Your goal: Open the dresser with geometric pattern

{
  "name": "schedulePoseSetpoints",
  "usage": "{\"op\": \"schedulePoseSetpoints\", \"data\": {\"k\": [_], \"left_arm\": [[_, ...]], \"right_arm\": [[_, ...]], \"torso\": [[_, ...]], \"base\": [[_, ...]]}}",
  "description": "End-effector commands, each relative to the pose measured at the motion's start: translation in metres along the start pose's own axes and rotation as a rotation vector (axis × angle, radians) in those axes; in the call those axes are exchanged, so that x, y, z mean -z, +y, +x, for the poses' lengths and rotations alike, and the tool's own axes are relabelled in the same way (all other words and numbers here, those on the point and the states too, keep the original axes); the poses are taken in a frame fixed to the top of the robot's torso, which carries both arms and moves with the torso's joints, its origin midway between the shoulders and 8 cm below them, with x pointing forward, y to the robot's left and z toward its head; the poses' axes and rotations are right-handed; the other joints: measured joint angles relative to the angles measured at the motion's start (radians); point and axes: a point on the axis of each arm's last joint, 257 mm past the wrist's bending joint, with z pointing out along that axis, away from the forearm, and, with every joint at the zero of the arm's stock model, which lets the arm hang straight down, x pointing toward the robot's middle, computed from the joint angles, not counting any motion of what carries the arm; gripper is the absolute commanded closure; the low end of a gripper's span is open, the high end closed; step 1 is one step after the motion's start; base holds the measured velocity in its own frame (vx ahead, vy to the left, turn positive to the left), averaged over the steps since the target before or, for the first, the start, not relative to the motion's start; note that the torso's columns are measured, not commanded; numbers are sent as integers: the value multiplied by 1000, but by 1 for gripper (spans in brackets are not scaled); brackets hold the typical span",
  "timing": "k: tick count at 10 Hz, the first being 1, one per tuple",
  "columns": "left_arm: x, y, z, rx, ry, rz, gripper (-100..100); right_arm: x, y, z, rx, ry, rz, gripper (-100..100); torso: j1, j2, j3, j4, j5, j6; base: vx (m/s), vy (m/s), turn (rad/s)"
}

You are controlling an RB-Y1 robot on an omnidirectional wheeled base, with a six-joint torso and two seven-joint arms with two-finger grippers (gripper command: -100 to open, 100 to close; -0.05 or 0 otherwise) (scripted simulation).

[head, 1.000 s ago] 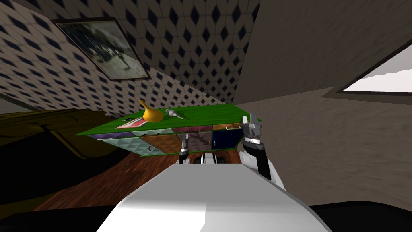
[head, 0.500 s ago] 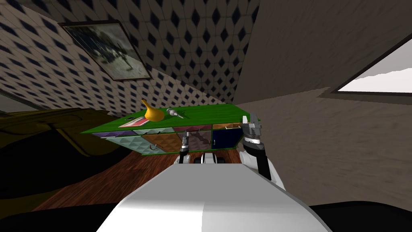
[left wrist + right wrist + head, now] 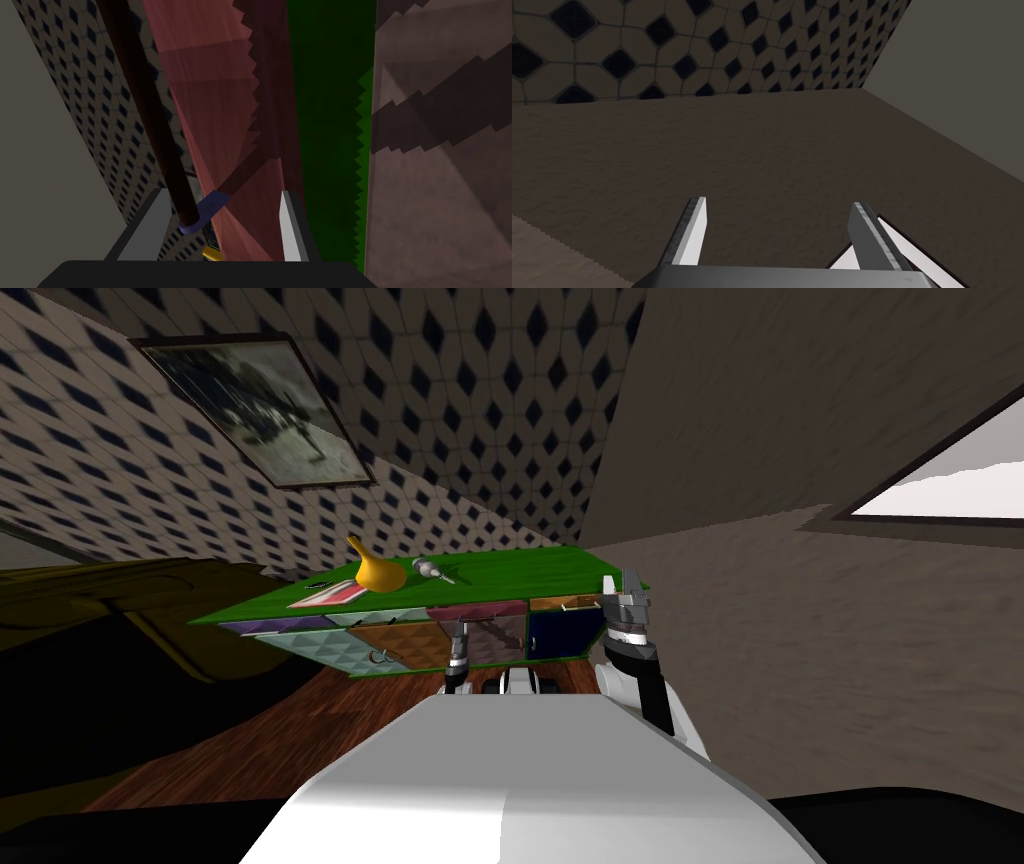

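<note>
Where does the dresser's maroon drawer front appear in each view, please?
Head view: maroon drawer front, middle of the dresser, above the left claw.
Left wrist view: it stretches away from between that claw's fingers.
Right wrist view: looks away; right claw open.
Shared landmark: the dresser's green frame.

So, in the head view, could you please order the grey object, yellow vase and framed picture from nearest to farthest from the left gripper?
From the left gripper, at the dresser front:
1. Grey object, on the top just above.
2. Yellow vase, farther left on the top.
3. Framed picture, high on the wall.
</note>
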Motion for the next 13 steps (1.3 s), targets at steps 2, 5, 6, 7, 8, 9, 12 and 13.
{"op": "schedulePoseSetpoints", "data": {"k": [2, 5, 6, 7, 8, 9, 12, 13], "left_arm": [[-15, 2, 1, 5, 9, 0, 100], [-36, 4, 3, 11, 20, -2, 100], [-40, 4, 3, 12, 22, -2, 100], [-32, 9, 3, 12, 22, -22, 100], [-49, 14, 4, 17, 26, -32, -100], [-58, 14, 3, 19, 28, -32, -100], [-86, 14, 3, 24, 32, -31, -100], [-95, 14, 3, 26, 34, -31, -100]], "right_arm": [[0, 0, 0, 0, 0, 0, 0], [0, 0, 0, 0, 0, 0, 0], [0, 0, 0, 0, 0, 0, 0], [0, 0, 0, 0, 0, 0, 0], [0, 0, 0, 0, 0, 0, 0], [0, 0, 0, 0, 0, 0, 0], [0, 0, 0, 0, 0, 0, 0], [0, 0, 0, 0, 0, 0, 0]], "torso": [[-3, 6, 2, 2, -1, 0], [-2, 6, 2, 6, -4, -1], [-4, 7, 2, 8, -5, -2], [-3, 7, 2, 8, -5, -1], [-2, 2, 0, 7, -5, -2], [-1, 0, -1, 4, -3, -1], [0, 5, 2, 7, -4, -3], [-1, 6, 3, 8, -5, -3]], "base": [[-149, -33, 51], [-182, -25, 35], [-184, -15, 38], [-78, -1, -1], [-59, -4, 30], [-91, -2, 35], [-83, -20, 19], [-61, -17, 25]]}}
